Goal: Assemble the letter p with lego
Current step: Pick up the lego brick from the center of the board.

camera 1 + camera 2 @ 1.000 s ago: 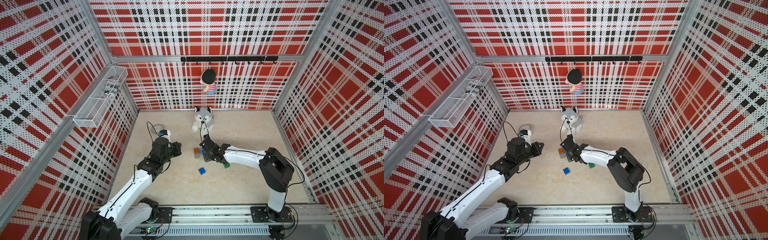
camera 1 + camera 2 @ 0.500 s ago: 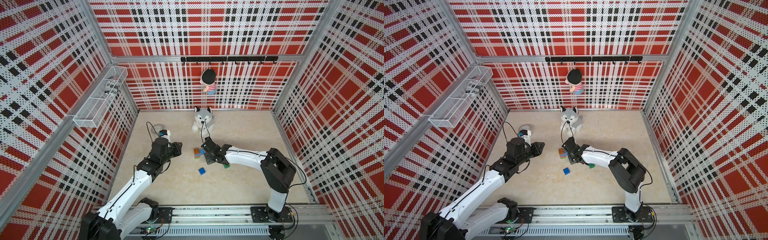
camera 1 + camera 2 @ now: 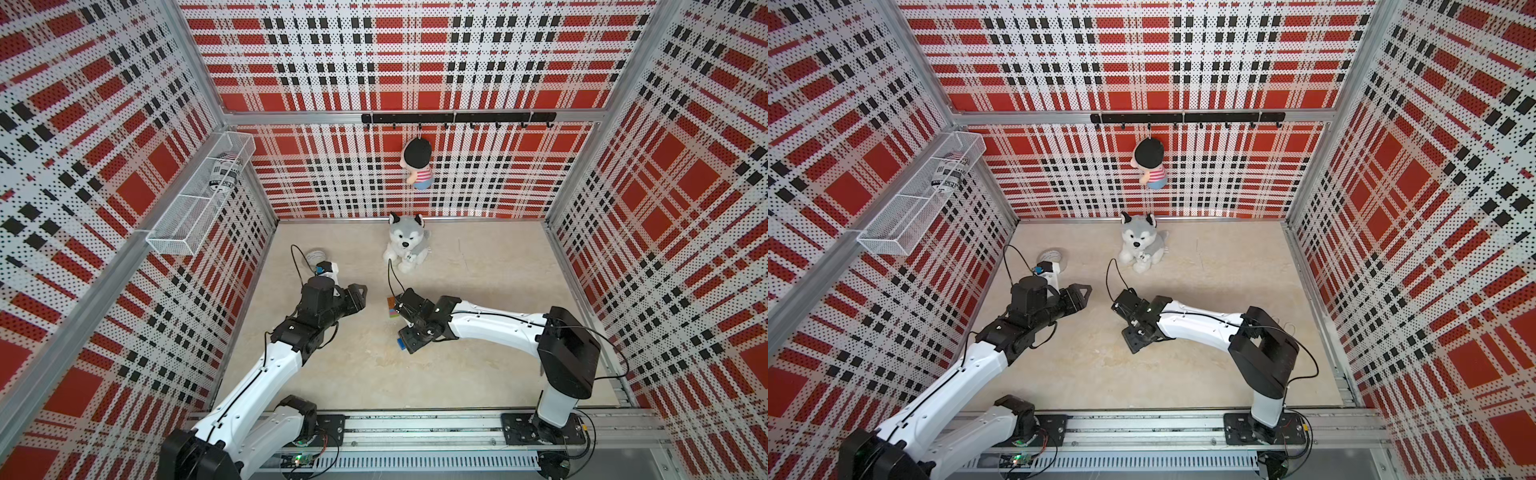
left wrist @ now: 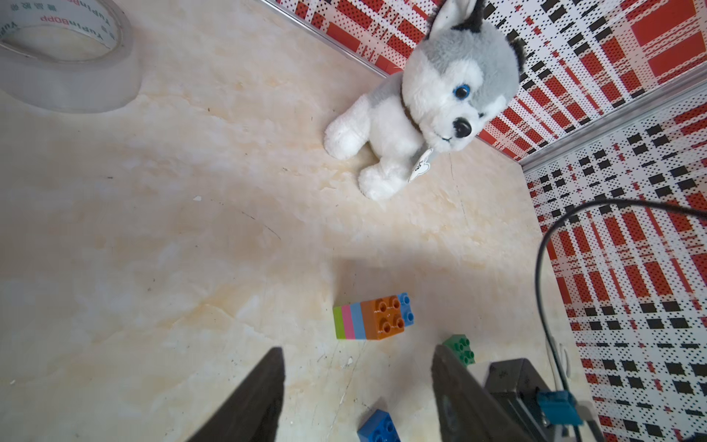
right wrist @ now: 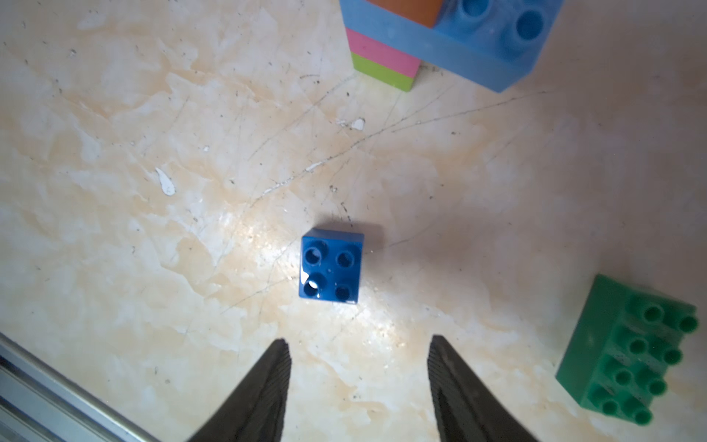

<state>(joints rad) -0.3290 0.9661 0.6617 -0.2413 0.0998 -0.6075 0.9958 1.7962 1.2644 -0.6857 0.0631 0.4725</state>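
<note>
Right fingers [image 5: 264, 386] shifted from stack [image 4: 373, 319] toward dark blue brick [image 5: 331, 266], parted, empty; left fingers [image 4: 260, 398] widened, empty.

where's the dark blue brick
In the right wrist view the dark blue brick lies alone on the floor ahead of the right pincer, apart from the brick stack and the dark green brick.

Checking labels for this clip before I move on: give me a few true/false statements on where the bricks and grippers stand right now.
The dark blue brick lies loose, apart from the stack. True.
The right gripper is shut on the dark green brick. False: it is open and empty; that brick lies on the table.
The orange brick sits on the light blue brick. True.
The left gripper holds the tape roll. False: it is open and empty; the roll lies on the table.
</note>
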